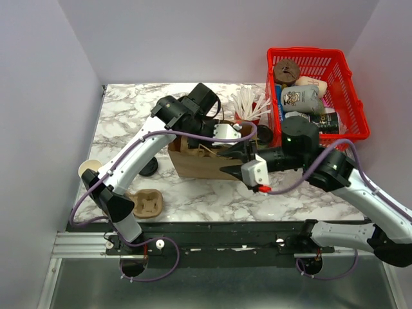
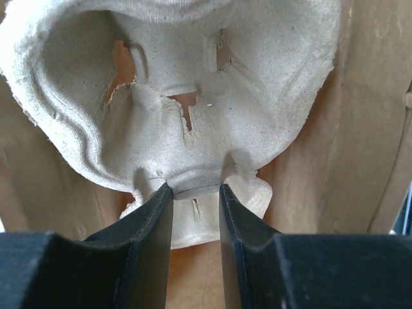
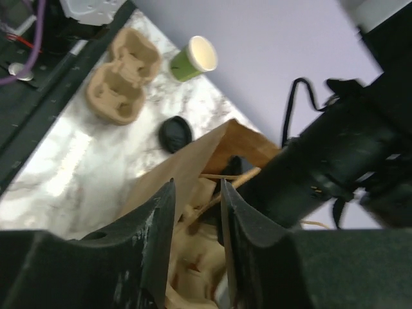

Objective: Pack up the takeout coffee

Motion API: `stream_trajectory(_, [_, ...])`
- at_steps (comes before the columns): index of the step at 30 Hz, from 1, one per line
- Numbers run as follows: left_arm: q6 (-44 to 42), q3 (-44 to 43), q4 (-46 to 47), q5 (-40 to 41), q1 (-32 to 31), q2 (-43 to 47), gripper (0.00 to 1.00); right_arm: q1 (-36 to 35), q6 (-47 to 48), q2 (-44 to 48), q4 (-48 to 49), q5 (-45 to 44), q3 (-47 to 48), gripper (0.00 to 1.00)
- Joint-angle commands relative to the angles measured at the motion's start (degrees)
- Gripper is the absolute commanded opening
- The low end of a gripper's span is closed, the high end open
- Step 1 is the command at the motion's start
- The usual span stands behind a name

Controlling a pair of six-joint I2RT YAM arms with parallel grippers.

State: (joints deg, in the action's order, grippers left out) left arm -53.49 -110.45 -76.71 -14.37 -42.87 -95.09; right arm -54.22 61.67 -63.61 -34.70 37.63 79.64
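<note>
The cup (image 3: pixel 195 58), green with a pale rim, stands upright and uncovered near the left edge of the counter (image 1: pixel 290 193). Its black lid (image 3: pixel 175 133) lies flat on the counter, apart from the cup and just beside the left end of the bag (image 1: pixel 193 161). A second carrier (image 1: pixel 145 203), of moulded pulp, lies near the cup, toward the counter's near edge.

The brown paper bag stands open at mid-counter. Inside it we see a carrier (image 2: pixel 212 96), tilted against the bag's wall. The left fingers (image 2: pixel 151 219) reach in from above and are clamped on the ridge between this carrier's two cup wells.

The right fingers (image 3: pixel 158 225) sit at the mouth of the bag with a narrow gap between them. The bag's edge runs into that gap, but we cannot tell whether it is pinched.

A red cup (image 1: pixel 243 118) of white sticks stands just behind the bag. A red basket (image 1: pixel 308 50) of mixed goods occupies the far right corner.
</note>
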Motion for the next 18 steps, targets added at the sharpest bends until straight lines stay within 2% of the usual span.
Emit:
stream_trajectory(1, [-2.3, 0.1, -10.3, 4.4, -0.6, -3.1, 0.00, -0.5, -3.8, 5.4, 12.0, -4.4, -3.3, 0.61])
stream_trajectory(3, [-3.4, 1.0, -10.3, 6.7, -0.7, -3.8, 0.00, -0.5, -4.8, 5.4, 12.4, -5.8, -2.5, 0.66])
stream_trajectory(12, [-6.4, 2.1, -10.2, 13.2, -2.0, -5.8, 0.00, -0.1, -14.0, 6.9, 23.7, -20.7, -0.5, 0.70])
stream_trajectory(18, [-7.7, 3.6, -10.3, 11.8, -2.5, -7.6, 0.00, 6.4, -21.9, 5.2, 23.7, -22.9, 5.9, 0.70])
